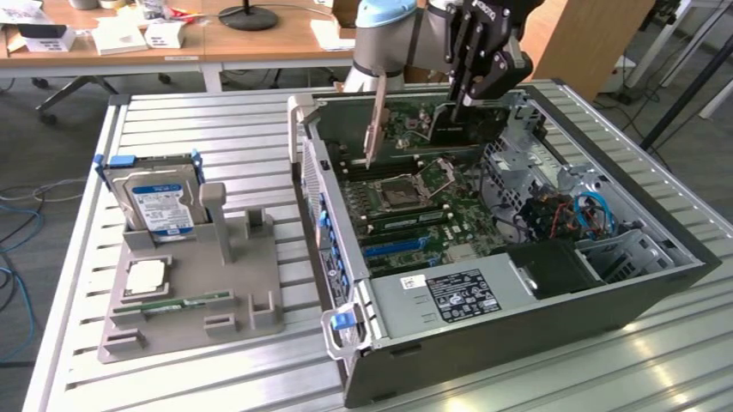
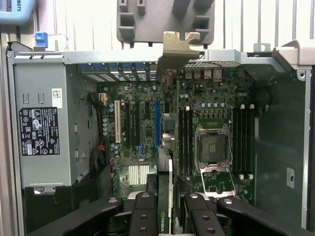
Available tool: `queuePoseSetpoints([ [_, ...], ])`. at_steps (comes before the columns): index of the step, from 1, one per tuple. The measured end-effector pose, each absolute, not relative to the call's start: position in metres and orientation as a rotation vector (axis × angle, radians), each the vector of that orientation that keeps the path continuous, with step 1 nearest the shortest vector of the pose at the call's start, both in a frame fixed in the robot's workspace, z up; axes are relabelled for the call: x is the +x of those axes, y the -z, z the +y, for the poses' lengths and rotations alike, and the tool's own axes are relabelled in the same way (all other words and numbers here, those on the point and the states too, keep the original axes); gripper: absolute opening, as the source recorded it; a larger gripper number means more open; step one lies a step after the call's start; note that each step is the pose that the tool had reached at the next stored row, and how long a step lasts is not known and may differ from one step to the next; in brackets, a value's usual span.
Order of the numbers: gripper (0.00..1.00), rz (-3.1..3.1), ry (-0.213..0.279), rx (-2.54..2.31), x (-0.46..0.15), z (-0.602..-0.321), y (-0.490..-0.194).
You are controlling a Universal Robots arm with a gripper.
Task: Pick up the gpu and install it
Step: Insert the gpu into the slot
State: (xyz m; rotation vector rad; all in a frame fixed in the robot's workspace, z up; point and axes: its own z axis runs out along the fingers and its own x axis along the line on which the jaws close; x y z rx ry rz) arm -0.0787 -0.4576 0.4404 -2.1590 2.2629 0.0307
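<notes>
The gpu (image 1: 449,127) hangs on edge above the open computer case (image 1: 641,283), over the far end of the motherboard (image 1: 441,219). Its silver bracket (image 1: 376,129) points down toward the case's rear wall. My gripper (image 1: 468,101) is shut on the card's top edge. In the wrist view the gpu (image 2: 169,147) appears edge-on between the black fingers (image 2: 143,211), with the bracket (image 2: 177,49) at its far end, and my gripper (image 2: 167,201) clamps it. The card lines up beside the blue expansion slot (image 2: 158,123), still above the board.
A grey parts holder (image 1: 218,292) on the slatted table carries a blue-labelled hard drive (image 1: 160,204), a processor (image 1: 147,275) and a green RAM stick (image 1: 172,303). Inside the case are the processor socket (image 1: 403,193), the power supply (image 1: 458,296) and bundled cables (image 1: 572,215). Desks stand behind.
</notes>
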Motion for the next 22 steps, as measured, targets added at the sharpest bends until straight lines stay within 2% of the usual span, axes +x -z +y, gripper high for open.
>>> queuePoseSetpoints([
  [17,0.26,2.264,-0.031,-2.158,-0.079,-0.458,-0.41],
  [22,0.26,2.264,-0.031,-2.158,-0.079,-0.458,-0.409],
])
